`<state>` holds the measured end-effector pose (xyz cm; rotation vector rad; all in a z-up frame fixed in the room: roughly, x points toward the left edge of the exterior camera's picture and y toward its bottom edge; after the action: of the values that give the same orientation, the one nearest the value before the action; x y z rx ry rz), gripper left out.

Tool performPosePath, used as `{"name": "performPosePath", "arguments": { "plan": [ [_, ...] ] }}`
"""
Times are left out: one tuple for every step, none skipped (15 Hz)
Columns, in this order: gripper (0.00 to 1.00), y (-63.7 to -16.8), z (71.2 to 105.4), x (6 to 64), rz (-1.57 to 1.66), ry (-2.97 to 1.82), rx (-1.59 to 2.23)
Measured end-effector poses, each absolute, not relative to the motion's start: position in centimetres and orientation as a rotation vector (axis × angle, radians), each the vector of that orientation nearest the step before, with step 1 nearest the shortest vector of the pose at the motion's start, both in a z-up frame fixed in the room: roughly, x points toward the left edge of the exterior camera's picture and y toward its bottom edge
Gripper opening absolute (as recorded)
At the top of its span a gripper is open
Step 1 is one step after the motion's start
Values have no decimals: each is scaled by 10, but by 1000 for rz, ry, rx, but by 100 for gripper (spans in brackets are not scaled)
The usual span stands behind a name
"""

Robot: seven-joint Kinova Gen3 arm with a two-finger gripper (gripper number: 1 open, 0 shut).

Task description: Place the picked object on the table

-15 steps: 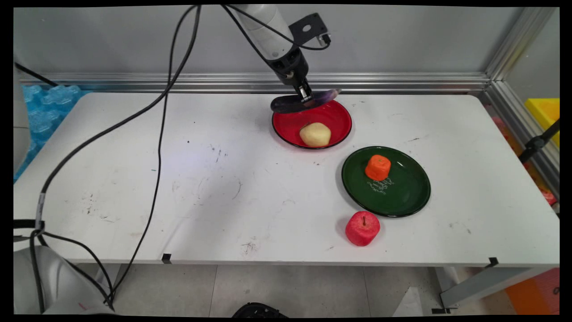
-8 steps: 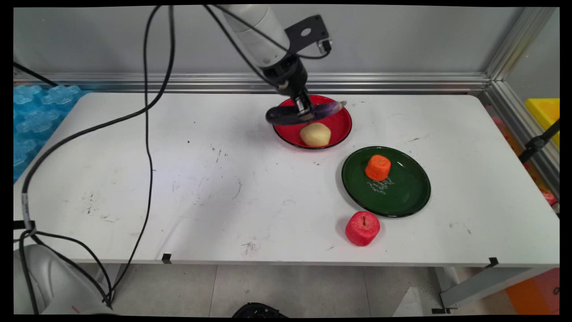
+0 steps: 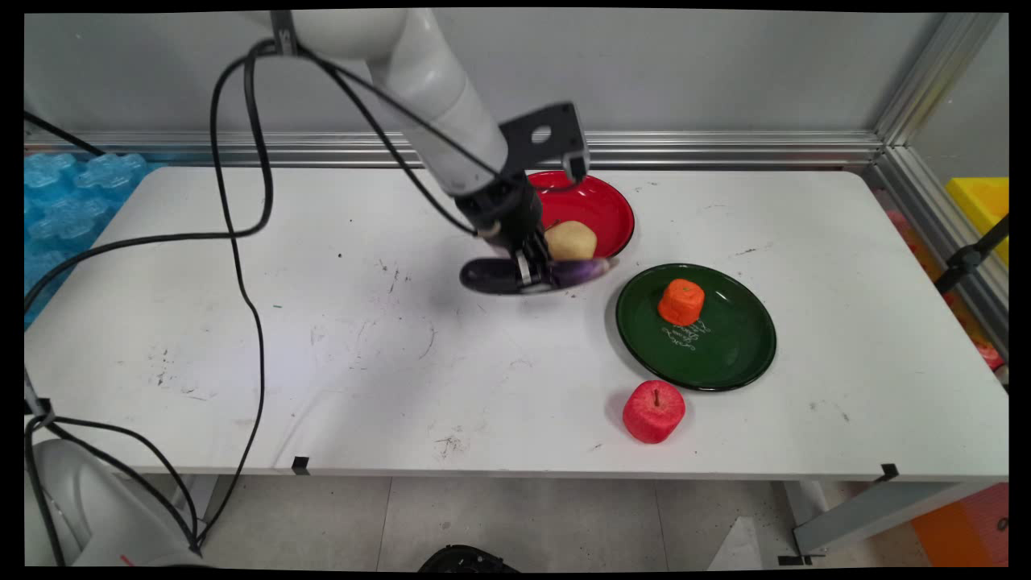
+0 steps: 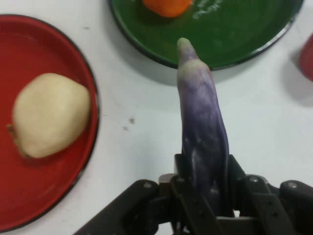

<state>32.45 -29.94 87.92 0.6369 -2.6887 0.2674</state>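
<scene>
My gripper (image 3: 532, 272) (image 4: 203, 188) is shut on a purple eggplant (image 3: 519, 275) (image 4: 202, 120), held level well above the table at the near rim of the red plate (image 3: 608, 209) (image 4: 34, 196). A pale yellow potato-like fruit (image 3: 570, 240) (image 4: 49, 115) lies on that red plate. The eggplant's tip points toward the green plate (image 3: 725, 346) (image 4: 230, 39), which carries an orange fruit (image 3: 681, 301) (image 4: 166, 6). A red apple (image 3: 653, 411) sits on the table in front of the green plate.
Black cables (image 3: 242, 225) hang from the arm over the left half of the table. Blue moulded packing (image 3: 56, 201) lies past the table's left edge. An aluminium rail (image 3: 725, 149) runs along the back, and a yellow bin (image 3: 983, 201) sits at the right.
The gripper has carried the eggplant from the red plate's far rim toward the near side, to the plate's front edge. Nothing else has shifted.
</scene>
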Motion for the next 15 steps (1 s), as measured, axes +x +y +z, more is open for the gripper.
{"name": "performPosePath", "arguments": {
  "plan": [
    [0,-295,872,320,258,-2693,625],
    [0,-293,864,316,249,-2698,617],
    [0,-292,857,313,243,-2702,608],
    [0,-292,849,310,234,-2709,598],
    [0,-293,840,308,224,-2716,591],
    [0,-295,831,307,216,-2724,586],
    [0,-296,824,307,210,-2732,581],
    [0,-297,816,307,201,-2740,578],
    [0,-298,810,308,194,-2748,576],
    [0,-300,803,309,186,-2757,573],
    [0,-300,798,310,179,-2762,572],
    [0,-301,793,311,171,-2767,571],
    [0,-302,789,311,165,-2771,569],
    [0,-302,785,312,159,-2773,568],
    [0,-302,783,313,155,-2774,565]
  ]
}}
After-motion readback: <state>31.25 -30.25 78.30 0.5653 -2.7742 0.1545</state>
